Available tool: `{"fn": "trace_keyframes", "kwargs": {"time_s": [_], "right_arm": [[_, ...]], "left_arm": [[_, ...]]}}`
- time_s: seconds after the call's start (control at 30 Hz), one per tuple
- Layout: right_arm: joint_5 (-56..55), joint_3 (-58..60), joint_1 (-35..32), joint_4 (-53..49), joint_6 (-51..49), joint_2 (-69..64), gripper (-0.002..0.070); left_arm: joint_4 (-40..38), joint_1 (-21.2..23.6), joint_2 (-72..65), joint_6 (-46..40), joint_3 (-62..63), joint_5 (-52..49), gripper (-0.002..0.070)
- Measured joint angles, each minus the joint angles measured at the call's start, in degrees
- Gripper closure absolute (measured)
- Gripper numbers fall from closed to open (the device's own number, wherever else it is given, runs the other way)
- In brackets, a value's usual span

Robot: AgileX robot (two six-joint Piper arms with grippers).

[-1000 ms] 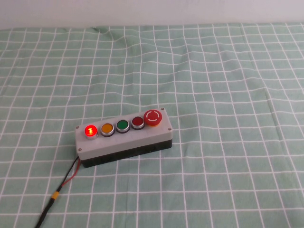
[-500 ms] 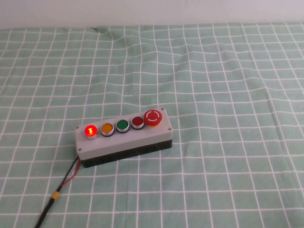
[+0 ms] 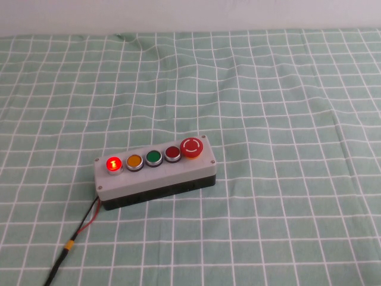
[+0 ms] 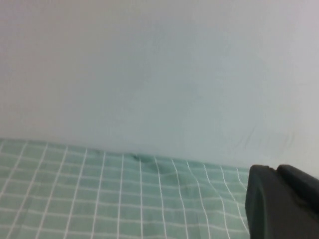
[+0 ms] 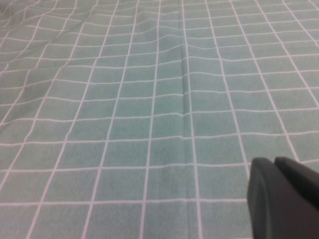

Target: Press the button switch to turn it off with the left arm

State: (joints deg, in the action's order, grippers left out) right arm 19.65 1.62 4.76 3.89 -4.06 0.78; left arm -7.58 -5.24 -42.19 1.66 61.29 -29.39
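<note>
Wire: a thin red-and-black wire (image 3: pixel 83 227) with a yellow band runs from the box's near left corner toward the table's near edge.
Box: a grey plastic five-button box (image 3: pixel 156 173) on a black base, lying slightly askew on the cloth, left of centre.
Button switch: the small round red push button with a silver ring (image 3: pixel 112 164) sits at the box's left end, lit, a "1" glowing on it, so it is not yet off.
Neighbours: a yellow button (image 3: pixel 134 161) just beside it, then green, dark red, and a big red mushroom button (image 3: pixel 192 148) at the far end.
Cloth: soft green tablecloth with a white grid (image 3: pixel 286 107), wrinkled toward the back.
Left gripper: only a black boxy edge (image 4: pixel 281 201) shows in the left wrist view, raised and aimed at the far wall; fingers closed, holding nothing.
Right gripper: a black edge (image 5: pixel 284 196) over bare cloth; likewise closed and empty.
Advice: come straight down on the lit cap's centre, clear of the yellow one, with a short firm press.
</note>
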Motion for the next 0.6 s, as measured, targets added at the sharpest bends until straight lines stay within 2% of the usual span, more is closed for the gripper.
{"fn": "trace_keyframes", "kwargs": {"time_s": [0.13,0.37,0.6], "right_arm": [[0.0,0.0,0.0,0.0,0.0,0.0,0.0692],[0.0,0.0,0.0,0.0,0.0,0.0,0.0692],[0.0,0.0,0.0,0.0,0.0,0.0,0.0692]], "left_arm": [[-4.52,0.0,-6.5,-0.3,0.0,-0.84,0.0678],[-11.71,0.0,-18.16,-6.29,0.0,-6.08,0.0678],[-13.29,-0.54,-27.03,-7.73,0.0,-12.24,0.0678]]}}
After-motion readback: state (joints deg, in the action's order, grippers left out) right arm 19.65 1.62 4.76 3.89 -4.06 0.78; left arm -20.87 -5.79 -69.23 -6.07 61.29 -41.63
